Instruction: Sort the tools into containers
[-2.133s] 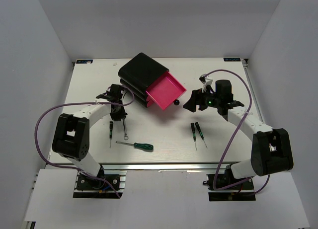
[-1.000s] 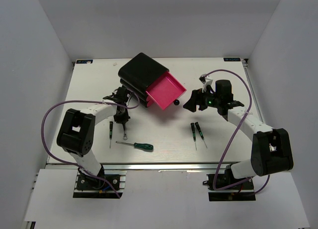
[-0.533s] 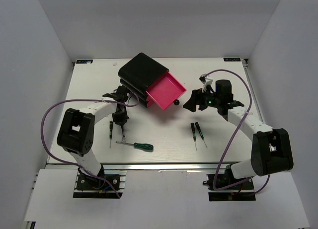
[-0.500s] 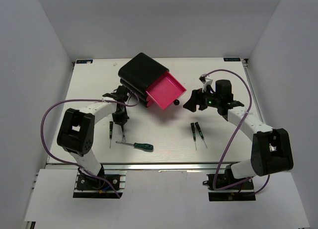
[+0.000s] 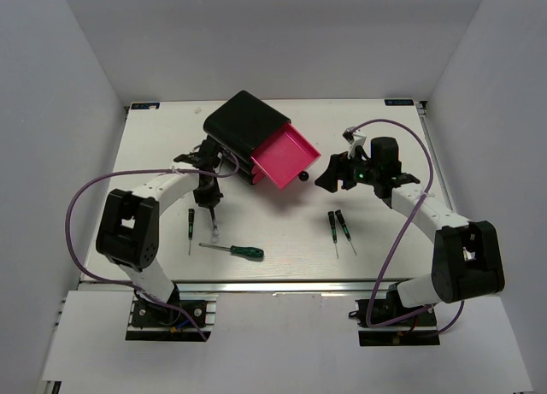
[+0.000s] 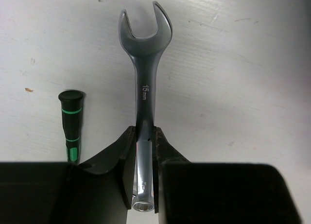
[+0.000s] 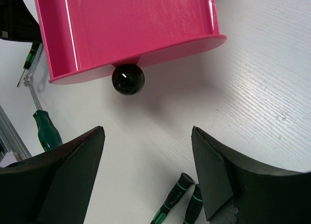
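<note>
Found the task at an early stage, with no tool seen inside any container. Found one magenta drawer (image 5: 288, 150) (image 7: 131, 25) pulled out of the black box (image 5: 244, 120) near the middle of the table's (image 5: 154, 146) far edge, bare inside as far as shown in the right wrist view. Could not make out the lower tiers of the box. Noted the left gripper (image 5: 208, 199) (image 6: 144, 136) pinching the silver wrench (image 5: 214, 230) (image 6: 145, 88) by its shank, fingers pressed against both narrow edges, open-end head pointing away from the wrist, left of the box and toward the near edge. Could not tell whether lifted clear of the table or resting on it. Noted the right gripper (image 5: 329, 177) (image 7: 148, 151) spread wide, holding nothing, facing the drawer's black knob (image 5: 305, 178) (image 7: 128, 80) and near it without touching. Counted four tools lying loose: one black-handled precision screwdriver (image 5: 190, 227) (image 6: 71, 122) just beside the wrench on its left, the green-handled screwdriver (image 5: 234, 250) (image 7: 46, 129) near the near edge left of centre, and two further precision screwdrivers (image 5: 334, 227) (image 7: 172, 202) side by side right of centre. Judged the wrench to be the first item in hand, with delivery to the drawer outstanding. Judged the remaining four tools unsorted, and any other drawers yet to be opened.
</note>
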Motion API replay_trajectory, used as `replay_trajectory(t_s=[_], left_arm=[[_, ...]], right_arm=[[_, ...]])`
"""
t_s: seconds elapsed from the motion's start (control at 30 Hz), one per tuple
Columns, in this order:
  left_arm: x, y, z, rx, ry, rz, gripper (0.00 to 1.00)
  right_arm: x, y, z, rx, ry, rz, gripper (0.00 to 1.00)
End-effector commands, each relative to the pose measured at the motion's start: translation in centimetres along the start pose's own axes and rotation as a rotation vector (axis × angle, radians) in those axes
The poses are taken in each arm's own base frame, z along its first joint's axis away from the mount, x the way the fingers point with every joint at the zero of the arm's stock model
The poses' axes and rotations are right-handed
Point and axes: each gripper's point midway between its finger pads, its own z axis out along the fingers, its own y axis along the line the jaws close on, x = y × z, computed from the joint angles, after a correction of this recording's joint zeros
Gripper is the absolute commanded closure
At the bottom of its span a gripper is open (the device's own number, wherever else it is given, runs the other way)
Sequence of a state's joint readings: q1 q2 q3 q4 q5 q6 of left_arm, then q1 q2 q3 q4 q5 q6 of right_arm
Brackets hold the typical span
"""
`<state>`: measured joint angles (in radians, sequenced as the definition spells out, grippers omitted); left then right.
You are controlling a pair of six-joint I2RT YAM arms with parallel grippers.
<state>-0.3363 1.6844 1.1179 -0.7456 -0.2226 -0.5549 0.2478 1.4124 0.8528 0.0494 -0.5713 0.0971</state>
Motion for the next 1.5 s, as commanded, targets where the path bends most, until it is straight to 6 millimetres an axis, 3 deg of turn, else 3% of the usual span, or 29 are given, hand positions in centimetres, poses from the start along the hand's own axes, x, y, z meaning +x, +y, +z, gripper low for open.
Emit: replay_trajectory(t_s=[0.0, 0.87, 1.47], left_arm=[[-2.2, -1.2, -3.2, 0.076, -0.074, -0.038, 1.0], [-0.9, -2.7, -13.3, 0.376, -0.115, -0.076, 1.0], [-2.3, -5.4, -17.4, 0.489, -0.142, -0.069, 1.0]], right_arm=[[-1.1, 0.2, -0.6, 0.002, -0.047, -0.03, 0.22], [-1.2, 0.5, -0.5, -0.014, -0.048, -0.03, 0.22], [-0.9, 0.8, -0.8, -0.017, -0.056, -0.033, 0.22]])
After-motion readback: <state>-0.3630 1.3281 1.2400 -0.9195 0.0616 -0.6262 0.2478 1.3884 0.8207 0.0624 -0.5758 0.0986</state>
